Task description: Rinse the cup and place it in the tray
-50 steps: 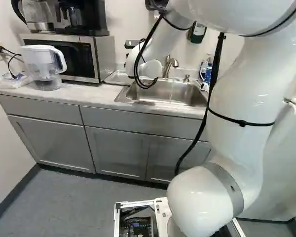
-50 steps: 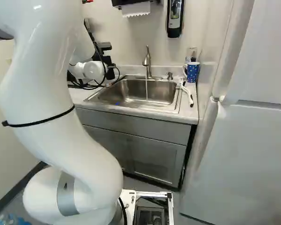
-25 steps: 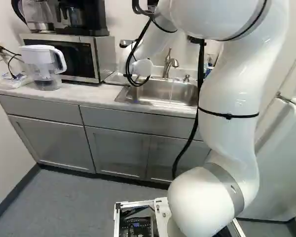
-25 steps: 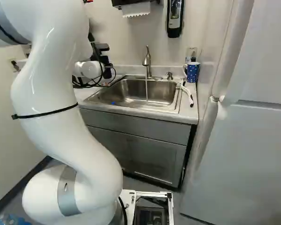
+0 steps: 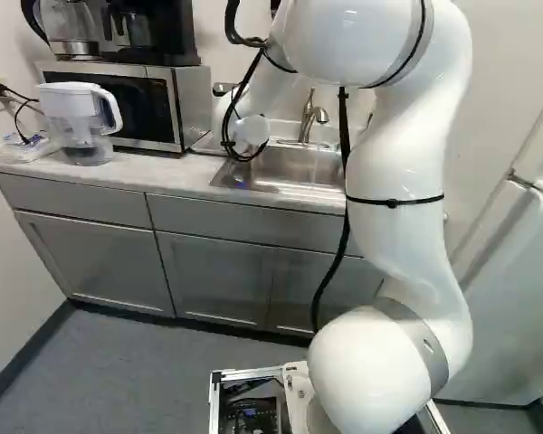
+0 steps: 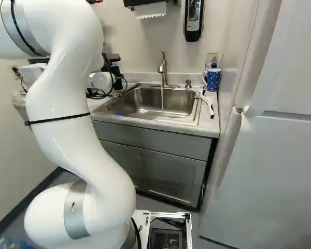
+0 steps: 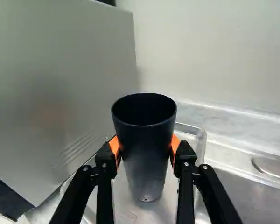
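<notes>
In the right base view, my gripper's black body (image 6: 115, 65) shows beyond the arm, its fingertips hidden. In the wrist view the gripper (image 7: 145, 148) is shut on a dark cup (image 7: 147, 149), an orange pad against each side. The cup is upright with its open rim up. It stands over the shiny metal tray (image 7: 198, 140); whether its base touches the tray I cannot tell. A thin stream of water runs from the faucet (image 6: 163, 70) into the steel sink (image 6: 145, 111).
The microwave (image 5: 192, 99) rises close beside the tray, with the wall (image 7: 214, 51) behind. A pitcher (image 5: 77, 122) stands on the counter. Right of the sink are a blue dotted mug (image 6: 213, 80) and a white-headed brush (image 6: 205, 98). The fridge (image 6: 269, 171) stands at the right.
The arm has swung leftward in the left base view, and its upper links have shifted right and down in the right base view. The base has stayed put.
</notes>
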